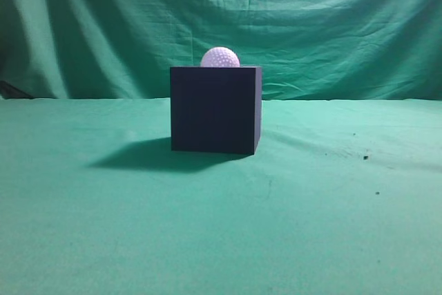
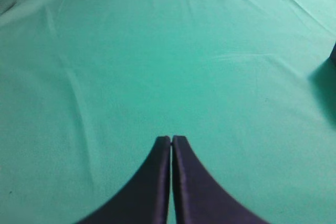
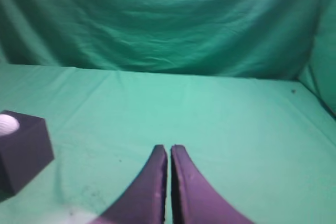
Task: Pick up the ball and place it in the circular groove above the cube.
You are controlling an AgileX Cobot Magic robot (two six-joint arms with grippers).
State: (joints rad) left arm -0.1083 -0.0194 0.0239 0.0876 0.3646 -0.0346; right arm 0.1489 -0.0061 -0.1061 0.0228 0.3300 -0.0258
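The white dimpled ball (image 1: pixel 219 58) sits on top of the dark cube (image 1: pixel 215 110), which stands on the green cloth in the middle of the exterior view. In the right wrist view the cube (image 3: pixel 23 153) is at the far left with the ball (image 3: pixel 7 124) on its top. My right gripper (image 3: pixel 169 149) is shut and empty, well to the right of the cube. My left gripper (image 2: pixel 171 139) is shut and empty over bare cloth; only a dark corner of the cube (image 2: pixel 333 53) shows at that view's right edge. Neither gripper shows in the exterior view.
Green cloth (image 1: pixel 331 226) covers the table and hangs as a backdrop (image 1: pixel 331 25) behind it. The cube casts a shadow (image 1: pixel 148 157) to its left. A few small dark specks (image 1: pixel 365 157) lie on the cloth at the right.
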